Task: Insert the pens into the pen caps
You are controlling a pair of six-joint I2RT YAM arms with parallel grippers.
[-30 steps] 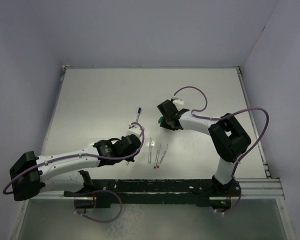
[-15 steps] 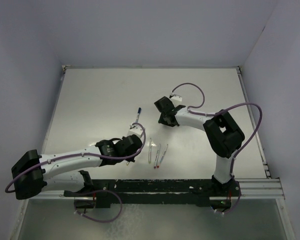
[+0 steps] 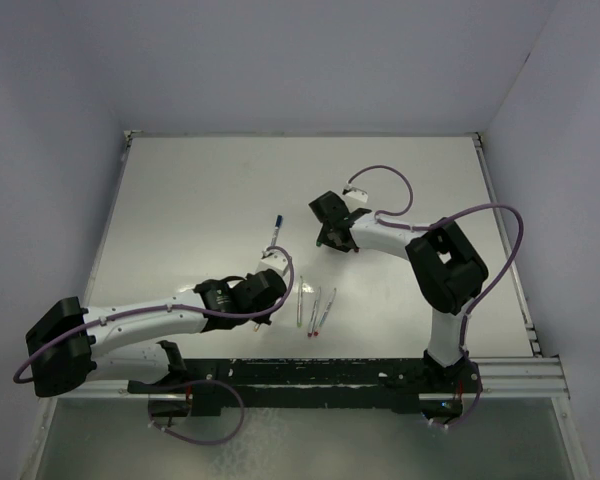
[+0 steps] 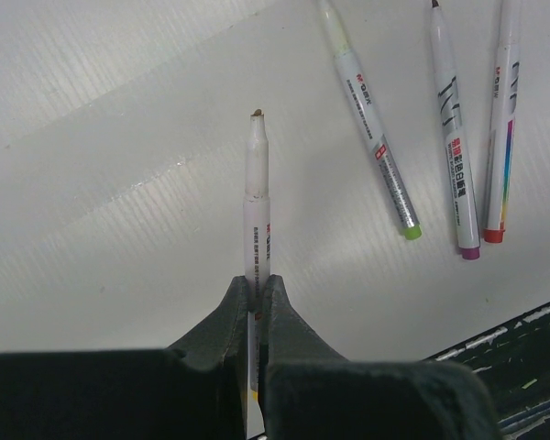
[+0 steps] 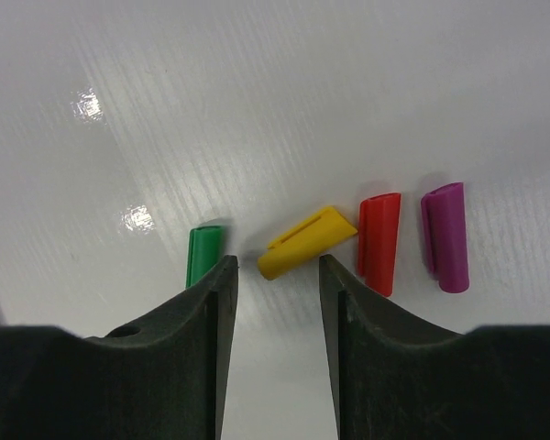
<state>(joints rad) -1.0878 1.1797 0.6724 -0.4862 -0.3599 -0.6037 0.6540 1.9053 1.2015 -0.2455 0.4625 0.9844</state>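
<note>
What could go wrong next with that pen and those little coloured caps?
The yellow cap lies slanted ahead of the open right fingers; closing might spin it or squirt it out.
The green cap sits right beside one finger and could get knocked.
The left fingers pinch the pen far from its tip, so it may swivel when pressed into a cap.

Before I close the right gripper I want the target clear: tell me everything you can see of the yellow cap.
The yellow cap is a short, smooth plastic tube with a slot along its side. It lies flat on the white table, slanted, between the green cap and the red cap. Its lower end sits just ahead of the open right gripper; nothing grips it.
</note>
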